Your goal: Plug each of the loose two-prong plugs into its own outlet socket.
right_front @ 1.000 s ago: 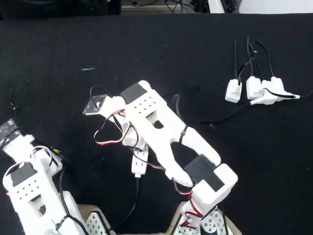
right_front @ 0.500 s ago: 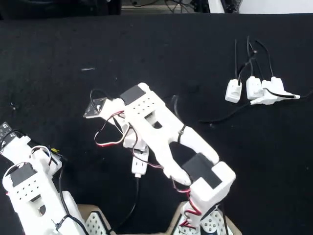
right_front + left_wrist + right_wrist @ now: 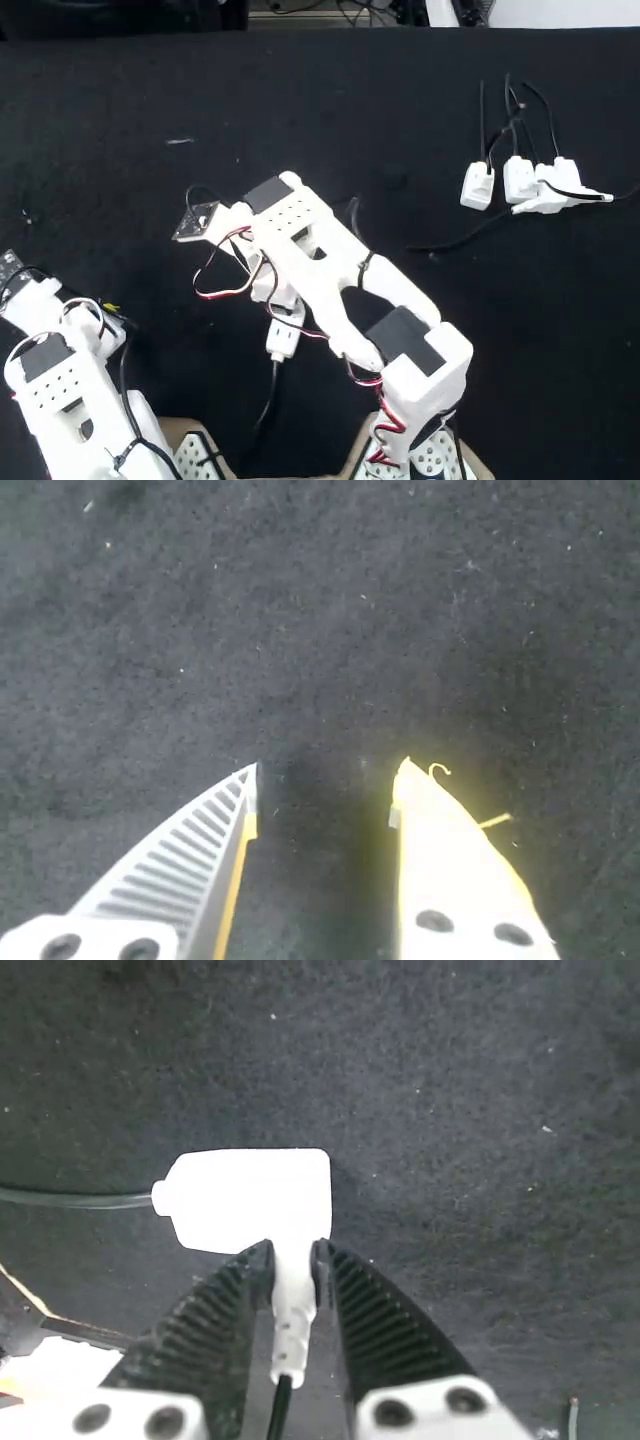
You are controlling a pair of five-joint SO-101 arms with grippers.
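Jaws of the right gripper (image 3: 292, 1252) are pinched shut on a slim white two-prong plug (image 3: 293, 1310), its tip touching a white outlet socket (image 3: 248, 1200) near the black table's (image 3: 120, 90) front edge. The left gripper (image 3: 327, 770) hangs half open, empty, over the front left corner. More white connectors (image 3: 520, 180) lie grouped near the right edge.

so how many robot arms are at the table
2: left arm at the near left corner, right arm in the middle, its gripper shut on a white plug.
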